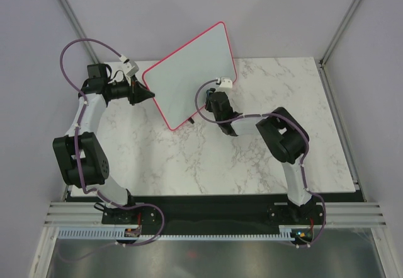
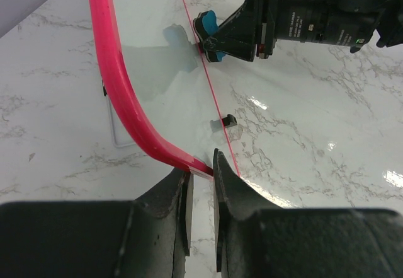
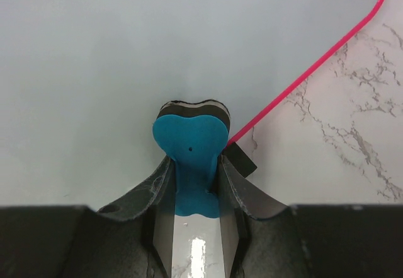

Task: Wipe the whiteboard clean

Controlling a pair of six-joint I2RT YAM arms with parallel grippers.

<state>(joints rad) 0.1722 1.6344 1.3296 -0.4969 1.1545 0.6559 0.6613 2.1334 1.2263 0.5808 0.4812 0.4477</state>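
whiteboard (image 1: 192, 76) stands tilted toward the back of the bench (image 1: 208, 161). left jaws pinch its pink frame (image 2: 116, 82) edge, i'd guess to stop it sliding; right jaws clamped on a blue eraser (image 3: 190, 140), felt pressed to the board.

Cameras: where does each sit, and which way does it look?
Top external: above and behind the arms, looking down on table, whiteboard, left arm, right arm.
Left wrist: on the left arm, facing along the whiteboard's pink edge; left fingers pinch it.
Right wrist: on the right arm, facing the whiteboard's face; right fingers hold a blue eraser.
Shared: both wrist views show eraser against whiteboard.
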